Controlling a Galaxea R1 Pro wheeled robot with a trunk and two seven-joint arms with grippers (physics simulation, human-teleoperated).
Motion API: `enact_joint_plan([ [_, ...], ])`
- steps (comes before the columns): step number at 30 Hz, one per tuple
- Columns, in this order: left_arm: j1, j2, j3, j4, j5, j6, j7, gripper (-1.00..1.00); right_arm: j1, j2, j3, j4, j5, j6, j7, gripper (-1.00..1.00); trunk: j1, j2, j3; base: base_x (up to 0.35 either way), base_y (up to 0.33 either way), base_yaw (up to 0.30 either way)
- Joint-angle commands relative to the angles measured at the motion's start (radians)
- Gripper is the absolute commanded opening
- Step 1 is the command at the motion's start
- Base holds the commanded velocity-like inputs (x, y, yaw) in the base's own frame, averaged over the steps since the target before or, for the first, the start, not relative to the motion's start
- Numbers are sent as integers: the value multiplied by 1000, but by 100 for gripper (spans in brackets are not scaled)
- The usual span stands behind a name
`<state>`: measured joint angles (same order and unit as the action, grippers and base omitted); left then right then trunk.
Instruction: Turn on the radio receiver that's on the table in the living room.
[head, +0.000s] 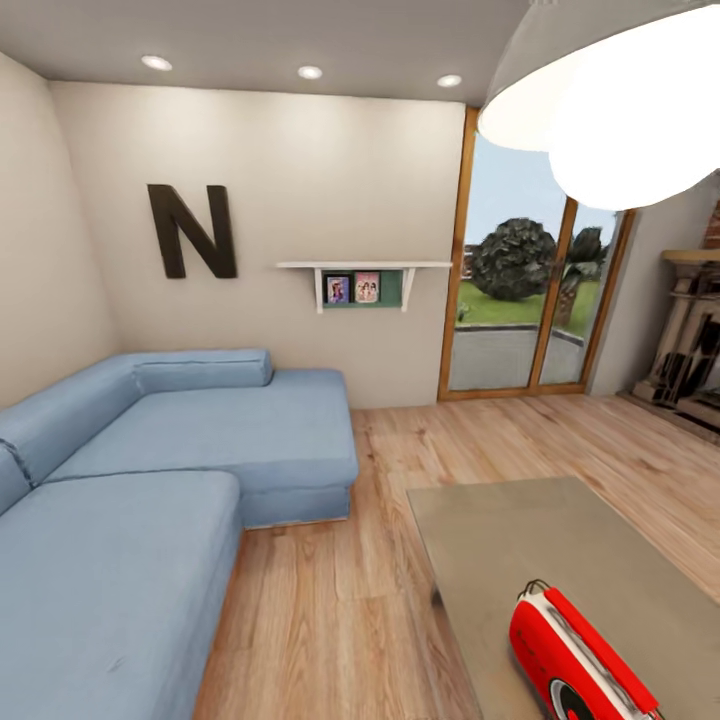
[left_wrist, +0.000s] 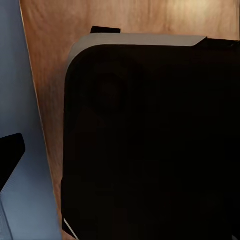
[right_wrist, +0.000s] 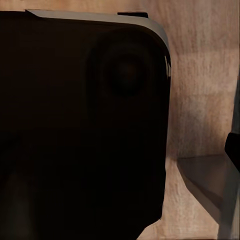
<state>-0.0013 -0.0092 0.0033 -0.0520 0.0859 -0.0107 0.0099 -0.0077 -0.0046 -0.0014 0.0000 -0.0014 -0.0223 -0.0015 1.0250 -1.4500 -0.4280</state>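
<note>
Right now the radio receiver (head: 575, 655) sits at the lower right of the head view, nearest of all, tilted on the near end of the tabletop (head: 560, 540), its red body with white trim partly cut off by the frame edge and a round dial just showing at the bottom. From where I stand the step looks like the approach: the robot has the room in sight but neither arm has come up over the tabletop. To do it well I would bring the base a little closer and turn right so the whole face of the radio is in view, then raise one arm and press on the face gently, so the light box does not slide on that glossy top.

As for each hand, I cannot tell whether it is released or clenched; both wrist views look down on a dark rounded body, likely the robot's own base (left_wrist: 150, 145), over the plank floor (left_wrist: 50, 50).

Counting outward: one radio, one tabletop, one blue L-shaped sofa (head: 150, 470) at the left. Farther back, one wall shelf (head: 365, 268) holding two small pictures, one big letter N (head: 192, 232) at the upper left, one wood-framed glass door (head: 530, 300) with two panes, one fireplace (head: 695, 340) at the right edge. Overhead, three ceiling spotlights (head: 310, 72) and one dome lamp (head: 610, 90) at the upper right.
</note>
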Motion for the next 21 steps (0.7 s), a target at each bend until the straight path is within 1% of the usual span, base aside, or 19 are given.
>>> enact_joint_plan([
  [1, 0, 0, 0, 0, 0, 0, 0, 100, 0, 0, 0, 0, 0, 0, 0, 100, 0, 0, 0, 1, 0, -272],
  [21, 0, 0, 0, 0, 0, 0, -1, 100, 0, 0, 0, 0, 0, 1, 0, 100, 0, 0, 0, 0, 0, -282],
])
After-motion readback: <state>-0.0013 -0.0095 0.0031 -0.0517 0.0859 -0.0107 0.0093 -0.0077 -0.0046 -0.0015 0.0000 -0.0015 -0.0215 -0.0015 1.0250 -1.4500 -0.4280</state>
